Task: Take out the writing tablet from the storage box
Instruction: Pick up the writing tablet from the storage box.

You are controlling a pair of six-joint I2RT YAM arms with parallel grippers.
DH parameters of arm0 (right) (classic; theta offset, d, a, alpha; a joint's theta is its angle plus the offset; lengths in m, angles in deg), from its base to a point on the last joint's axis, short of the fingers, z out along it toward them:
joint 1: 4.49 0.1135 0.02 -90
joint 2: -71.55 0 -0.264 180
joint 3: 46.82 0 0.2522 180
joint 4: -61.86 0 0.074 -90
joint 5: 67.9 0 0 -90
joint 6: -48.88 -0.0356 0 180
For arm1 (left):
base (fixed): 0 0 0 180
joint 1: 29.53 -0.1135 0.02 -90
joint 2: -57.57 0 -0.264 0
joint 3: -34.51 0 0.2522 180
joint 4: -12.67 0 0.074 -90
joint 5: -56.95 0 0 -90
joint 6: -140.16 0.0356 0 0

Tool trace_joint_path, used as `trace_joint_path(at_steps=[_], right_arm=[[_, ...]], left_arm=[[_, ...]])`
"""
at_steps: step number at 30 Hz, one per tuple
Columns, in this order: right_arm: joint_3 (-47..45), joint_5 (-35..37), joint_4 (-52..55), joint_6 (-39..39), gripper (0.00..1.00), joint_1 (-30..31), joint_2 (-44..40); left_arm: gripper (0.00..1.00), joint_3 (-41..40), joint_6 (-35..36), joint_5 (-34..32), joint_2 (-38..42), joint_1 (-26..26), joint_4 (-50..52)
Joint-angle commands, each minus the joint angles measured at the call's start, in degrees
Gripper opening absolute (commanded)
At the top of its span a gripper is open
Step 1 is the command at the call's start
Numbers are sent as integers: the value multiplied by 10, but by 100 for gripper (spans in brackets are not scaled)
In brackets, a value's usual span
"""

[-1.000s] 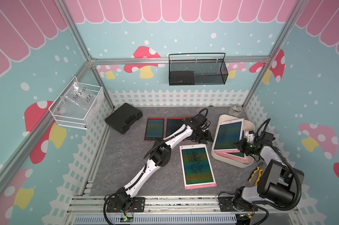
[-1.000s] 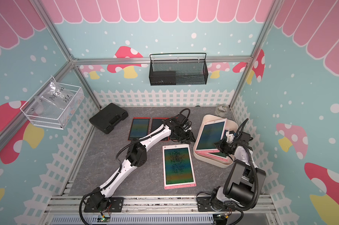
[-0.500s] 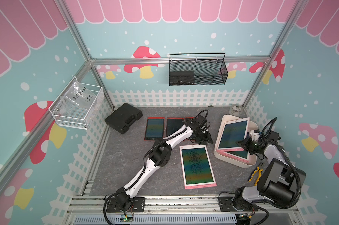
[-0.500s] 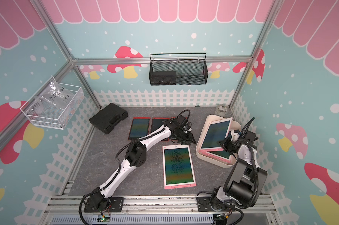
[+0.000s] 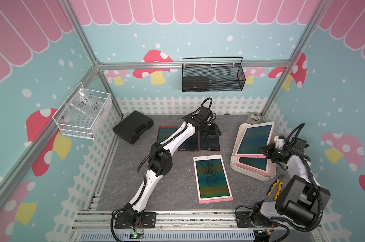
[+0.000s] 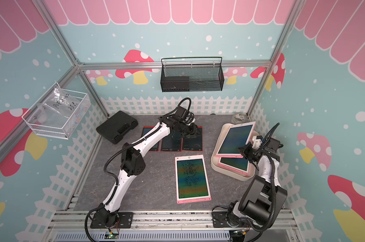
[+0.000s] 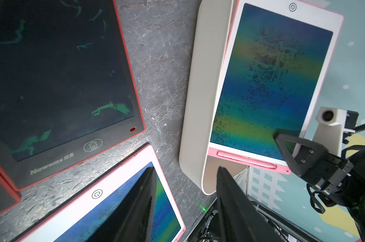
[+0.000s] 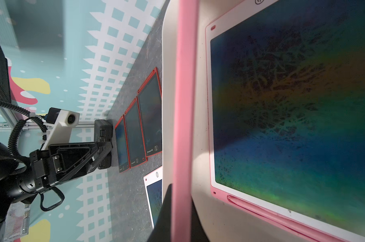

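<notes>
Right side of the grey stone-patterned table (image 5: 177, 188): the cream-white plastic storage box (image 5: 251, 175) with rounded corners and low walls. The right gripper (image 5: 265, 151) is clamped on the near right corner of a pink-framed writing tablet (image 5: 255, 139) with a rainbow-tinted screen. This tablet is tilted above the box, its far end raised past the far rim and its near stylus edge lower. In the right wrist view the tablet's pink edge (image 8: 184, 104) runs between the closed fingers. A second pink tablet (image 5: 253, 164) lies flat on the box floor beneath, apart from the held one.

Centre of the table: the left gripper (image 5: 214, 134) hovers above a row of red-framed dark tablets (image 5: 209, 144). Its jaws are partly spread, and in the left wrist view the fingers (image 7: 139, 205) have nothing between them. A third pink tablet (image 5: 212, 178) lies flat on the table, nearer the front and beside the box.
</notes>
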Motion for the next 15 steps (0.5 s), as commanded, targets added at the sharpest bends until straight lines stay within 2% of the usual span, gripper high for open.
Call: trace_joint_path(at_steps=[1, 8, 15], right_arm=[[25, -29, -23, -9, 0, -4, -22], [40, -77, -55, -33, 0, -2, -41], [46, -113, -93, -74, 0, 48, -68]], left_arm=[[49, -1, 17, -18, 14, 0, 26], [49, -3, 20, -21, 51, -14, 44], [50, -31, 40, -43, 100, -34, 74]])
